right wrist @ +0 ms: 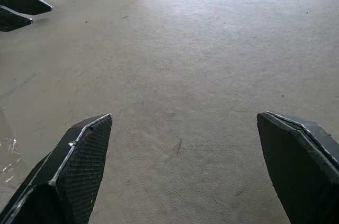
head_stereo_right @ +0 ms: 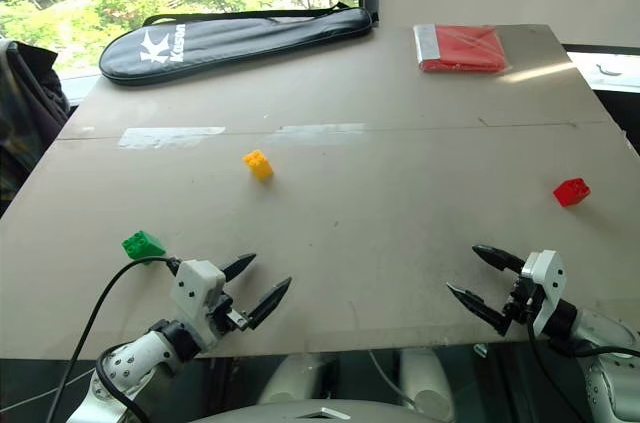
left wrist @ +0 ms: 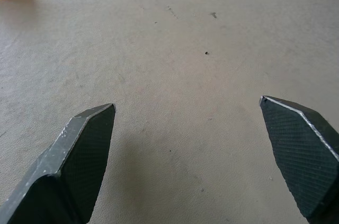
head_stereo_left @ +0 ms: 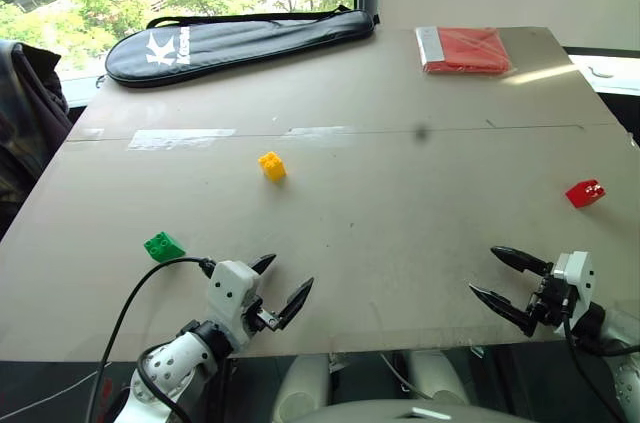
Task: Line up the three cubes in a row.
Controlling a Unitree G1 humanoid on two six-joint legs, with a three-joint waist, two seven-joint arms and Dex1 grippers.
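Grippers, two, at the near edge of the table [head_stereo_left: 400, 273]: left gripper [head_stereo_left: 284, 283] and right gripper [head_stereo_left: 505, 278], both with jaws spread wide and nothing between them, both low over bare board. All places below are given from the yellow cube, the landmark. Table: large grey board with a seam and pale tape patches running across just behind the yellow cube. Racket bag [head_stereo_left: 235, 41]: long, black, at the far edge, well behind the yellow cube and a little to its left. Red packet [head_stereo_left: 465, 49]: flat, at the far edge, well behind and to the right of the yellow cube; not part of the job. Yellow cube [head_stereo_left: 271, 165]: near the middle of the board, slightly left of centre, ahead of the left gripper. Green cube [head_stereo_left: 163, 246]: nearer the robot and to the left of the yellow cube, just beside the left gripper on its outer side. Red cube [head_stereo_left: 584, 193]: well to the right of the yellow cube and slightly nearer the robot, ahead of the right gripper and a little to its outer side. Judgement: the three cubes lie well apart, no row yet; green falls to the left arm, red to the right, and yellow would serve as the middle of the row.
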